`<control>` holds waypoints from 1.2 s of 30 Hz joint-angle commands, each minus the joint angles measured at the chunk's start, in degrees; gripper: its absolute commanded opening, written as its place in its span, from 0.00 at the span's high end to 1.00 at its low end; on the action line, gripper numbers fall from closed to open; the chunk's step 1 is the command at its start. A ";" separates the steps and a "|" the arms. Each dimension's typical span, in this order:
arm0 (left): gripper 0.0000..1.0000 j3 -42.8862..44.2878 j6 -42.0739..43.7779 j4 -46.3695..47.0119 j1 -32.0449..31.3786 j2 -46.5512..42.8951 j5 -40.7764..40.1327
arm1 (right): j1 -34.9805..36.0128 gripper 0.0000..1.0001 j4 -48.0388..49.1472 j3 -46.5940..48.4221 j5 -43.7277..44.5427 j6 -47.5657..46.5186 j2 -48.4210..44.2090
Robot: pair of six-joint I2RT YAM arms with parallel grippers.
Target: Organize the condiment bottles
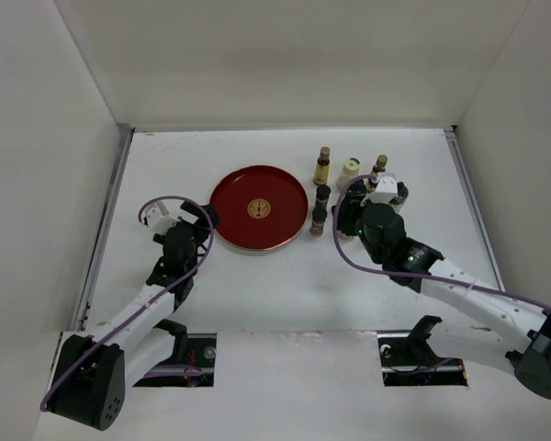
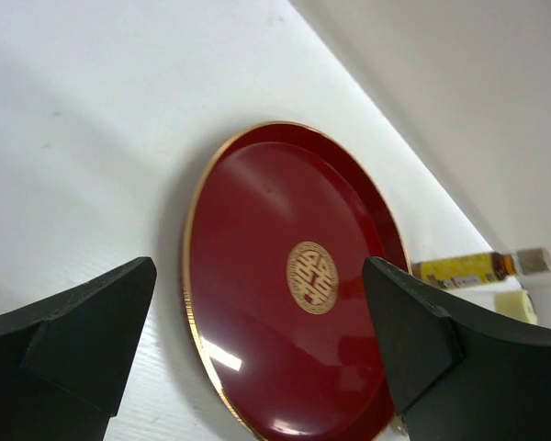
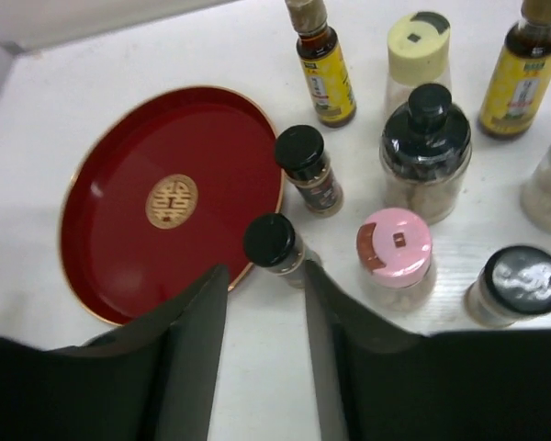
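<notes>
condiment bottles (image 3: 424, 152) — all beside red tray (image 3: 119, 257)

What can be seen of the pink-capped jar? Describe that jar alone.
The pink-capped jar is small and clear, glass or plastic by its look, with pale contents. Its round pink lid has a darker flap at one edge and a small square mark in the middle; it looks shut. It stands upright on the white table, close beside a dark-lidded jar. Nothing grips it.
</notes>
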 commanded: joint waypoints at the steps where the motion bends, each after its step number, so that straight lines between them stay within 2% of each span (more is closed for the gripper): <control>1: 0.00 -0.59 -3.48 -2.38 2.61 -1.64 0.51 | -0.74 0.43 -2.28 3.85 -1.37 -2.21 3.03; 3: 0.00 -1.02 -4.18 -2.21 3.14 -1.47 0.43 | -1.01 0.33 -2.28 5.60 -2.50 -3.35 5.75; 6: 0.00 -0.94 -5.33 -2.65 3.76 -0.15 1.21 | -1.80 0.28 -2.63 8.86 -5.58 -4.58 11.28; 14: 0.00 -0.94 -6.03 -1.86 4.64 1.52 3.49 | -2.41 0.23 -1.58 14.49 -5.41 -6.26 24.21; 23: 0.00 -1.38 -6.56 0.07 5.08 2.76 5.26 | -3.64 0.20 -0.96 15.72 -4.88 -6.08 30.54; 28: 0.00 -1.56 -6.91 0.69 5.43 3.63 5.96 | -3.65 0.31 0.09 15.81 -5.15 -5.73 32.22; 33: 0.00 -2.08 -6.91 1.22 5.69 2.93 5.52 | -3.38 0.52 0.44 16.16 -4.19 -6.08 32.40; 36: 0.00 -1.90 -7.00 1.21 5.96 2.49 6.92 | -1.63 0.60 1.06 15.72 -0.59 -7.04 29.94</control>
